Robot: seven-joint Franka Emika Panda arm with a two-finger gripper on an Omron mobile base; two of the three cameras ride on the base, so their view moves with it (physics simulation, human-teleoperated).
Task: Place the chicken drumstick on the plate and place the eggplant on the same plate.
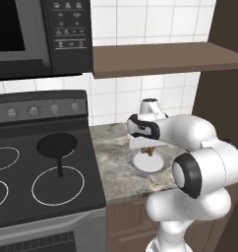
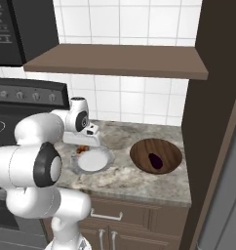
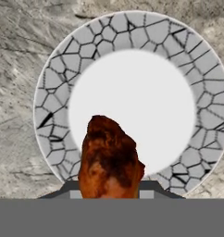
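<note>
While we hover over the plate (image 3: 132, 106), our gripper (image 3: 111, 192) clamps the chicken drumstick (image 3: 109, 159) between its fingers, its tip hanging above the plate's near rim; the eggplant (image 2: 155, 160) lies in the brown bowl (image 2: 139, 151) beside the plate.

Chicken drumstick (image 3: 110, 159): orange-brown with dark reddish patches, raised above the plate and hanging over its near rim, lower end between the pincer (image 3: 109, 190) tips.

Plate (image 3: 63, 83): shallow and round, with a plain white centre and a grey rim with a cracked-mosaic pattern. It lies flat on the speckled counter (image 2: 125, 176).

Eggplant (image 2: 155, 160): small, dark purple, lying inside the brown wooden bowl (image 2: 139, 149) to the right of the plate.
</note>
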